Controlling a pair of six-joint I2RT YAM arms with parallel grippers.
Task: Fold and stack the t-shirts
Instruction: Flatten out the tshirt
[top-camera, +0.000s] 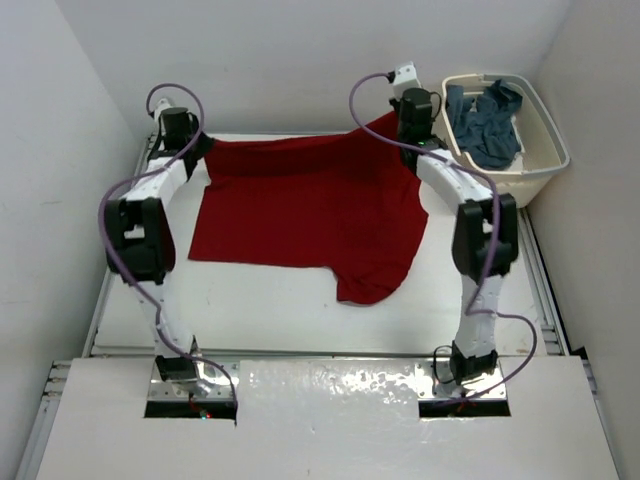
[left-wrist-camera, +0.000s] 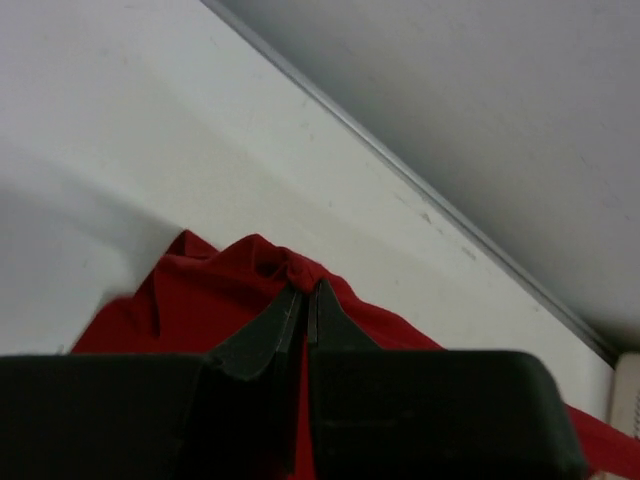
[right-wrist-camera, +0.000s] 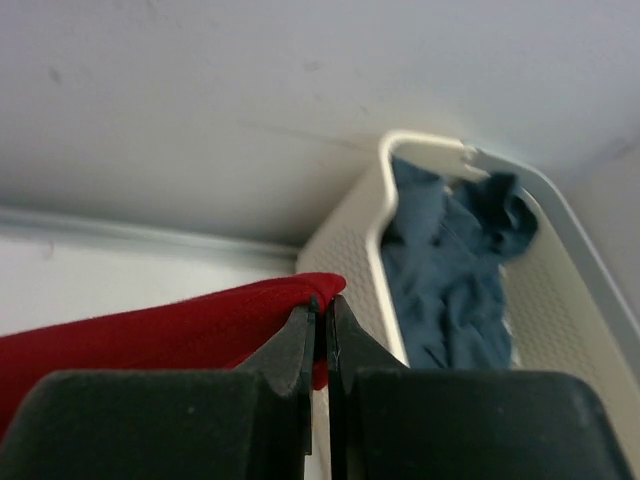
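**Left wrist view.** The left gripper (left-wrist-camera: 308, 300) has its jaws pressed together on a bunched corner of the red t-shirt (left-wrist-camera: 190, 305). The cloth puckers just ahead of the fingertips and spreads back beneath them. Bare table (left-wrist-camera: 150, 130) lies beyond the tips, then a metal edge rail (left-wrist-camera: 430, 200) and the wall (left-wrist-camera: 480, 90).

**Right wrist view.** The right gripper (right-wrist-camera: 321, 310) is clamped narrowly on a folded edge of the red t-shirt, which runs off to the left of the fingers. Just ahead and to the right of the tips stands the cream perforated basket (right-wrist-camera: 345, 250). The blue-grey t-shirt (right-wrist-camera: 440, 270) lies crumpled inside it. The wall rises behind.

**Top view.** The red t-shirt is spread on the table between the two grippers, each of which holds one far corner. The corner at the right gripper is drawn up off the surface, and one sleeve trails toward the arm bases. The right arm's forearm lies outside the shirt's right edge and leaves it in view. The basket sits close beside the right gripper, on its outer side.
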